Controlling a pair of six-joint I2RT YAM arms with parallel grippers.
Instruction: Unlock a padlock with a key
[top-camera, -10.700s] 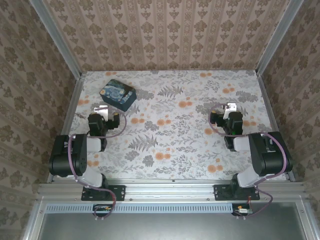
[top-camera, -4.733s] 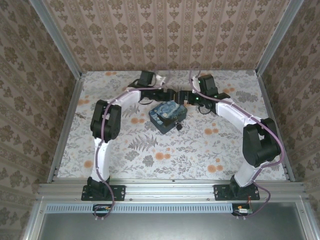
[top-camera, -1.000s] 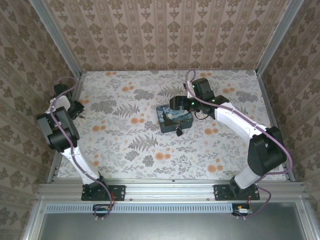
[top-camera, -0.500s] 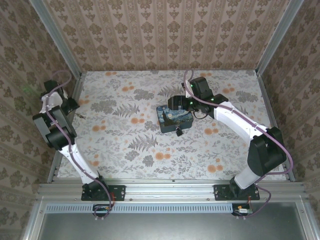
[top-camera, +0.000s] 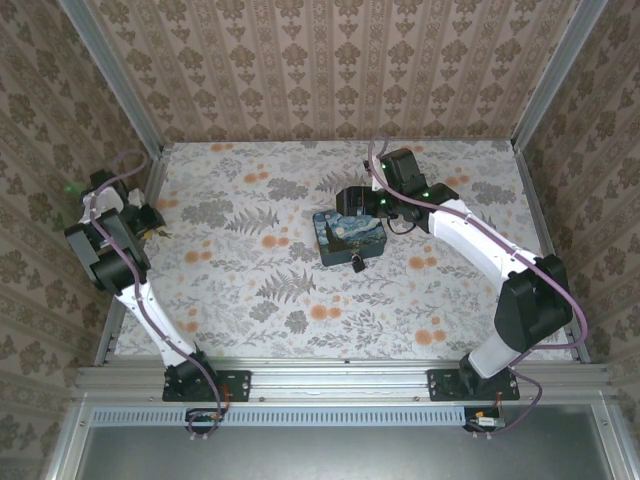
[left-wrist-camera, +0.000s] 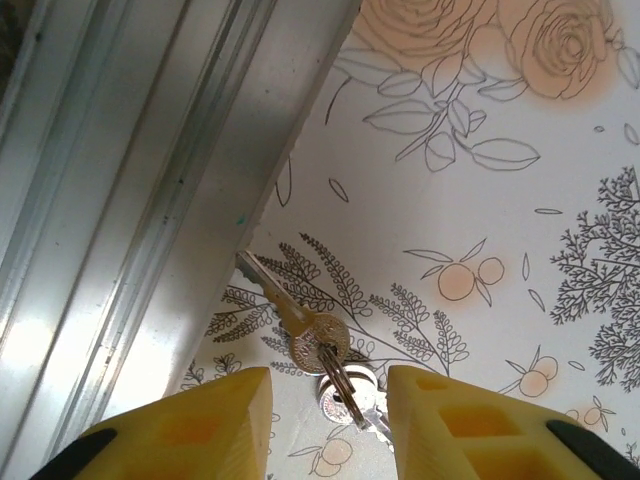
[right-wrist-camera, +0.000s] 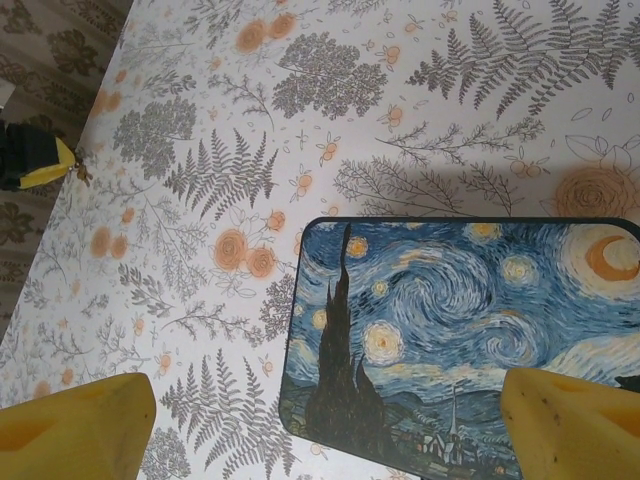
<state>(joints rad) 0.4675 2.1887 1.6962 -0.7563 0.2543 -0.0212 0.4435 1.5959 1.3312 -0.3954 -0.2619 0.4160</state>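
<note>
**Floral table, key waiting at the left rail**

Patterned wallpaper boxes in the floral table (top-camera: 300, 300) as we look down from above. Left arm is stretched right out to the far left edge, its left end effector (top-camera: 150, 222) just beside the bunch of keys (top-camera: 160, 232) lying on the cloth. Over at centre, the Starry Night box (top-camera: 348, 235) sits flat, with the dark padlock (top-camera: 356, 264) at its near edge. Right end effector (top-camera: 358, 200) hangs over the box's far side.

Left wrist view now: the brass key (left-wrist-camera: 285, 310) lies on the cloth, tip pointing at the aluminium rail (left-wrist-camera: 150, 200), and its key ring (left-wrist-camera: 340, 385) sits in the gap between the yellow fingers (left-wrist-camera: 190, 430). The jaws stand partly apart, clear of the metal on both sides, gripping nothing.

On to the right wrist: yellow fingers (right-wrist-camera: 80, 430) spread very wide, one at each bottom corner. The box lid shows on the right of the view. Nothing in its grasp.
</note>
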